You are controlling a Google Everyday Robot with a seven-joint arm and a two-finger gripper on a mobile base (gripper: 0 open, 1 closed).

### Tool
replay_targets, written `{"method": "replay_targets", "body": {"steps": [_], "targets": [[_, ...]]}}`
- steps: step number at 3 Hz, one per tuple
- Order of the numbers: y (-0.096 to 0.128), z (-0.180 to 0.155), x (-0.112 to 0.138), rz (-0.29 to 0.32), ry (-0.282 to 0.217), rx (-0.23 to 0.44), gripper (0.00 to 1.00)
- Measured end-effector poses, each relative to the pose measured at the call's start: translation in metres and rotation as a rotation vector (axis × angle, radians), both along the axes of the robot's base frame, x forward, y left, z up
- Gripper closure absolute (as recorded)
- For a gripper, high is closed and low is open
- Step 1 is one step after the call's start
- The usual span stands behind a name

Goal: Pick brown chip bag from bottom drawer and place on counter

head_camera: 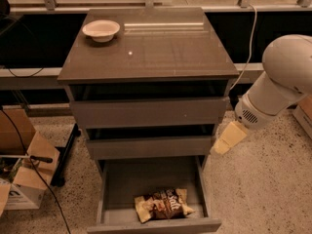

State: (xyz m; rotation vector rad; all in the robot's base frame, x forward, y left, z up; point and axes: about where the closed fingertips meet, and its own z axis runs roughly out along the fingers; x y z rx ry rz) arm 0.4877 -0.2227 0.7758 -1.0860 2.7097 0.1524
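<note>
The brown chip bag (163, 204) lies crinkled on the floor of the bottom drawer (146, 177), near its front. That drawer is pulled out; the two shallower drawers above it are slightly ajar. The counter (156, 52) is the glossy grey-brown top of the cabinet. My gripper (228, 138), cream-coloured, hangs from the white arm (280, 82) to the right of the cabinet. It is level with the middle drawer, above and to the right of the bag, and holds nothing that I can see.
A white bowl (101, 29) sits on the counter's back left corner. Cardboard boxes (27, 177) and a black cable lie on the floor to the left. A white cable (251, 33) hangs behind the cabinet on the right. Speckled floor stretches to the right.
</note>
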Motion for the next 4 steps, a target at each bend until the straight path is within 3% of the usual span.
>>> {"method": "replay_targets", "body": {"steps": [1, 2, 3, 4], "targets": [[0.010, -0.011, 0.001, -0.028, 0.009, 0.030, 0.00], [0.047, -0.074, 0.013, -0.072, 0.041, 0.141, 0.00], [0.070, -0.132, 0.023, -0.112, 0.093, 0.221, 0.00], [0.096, -0.214, 0.031, -0.155, 0.198, 0.323, 0.00]]}}
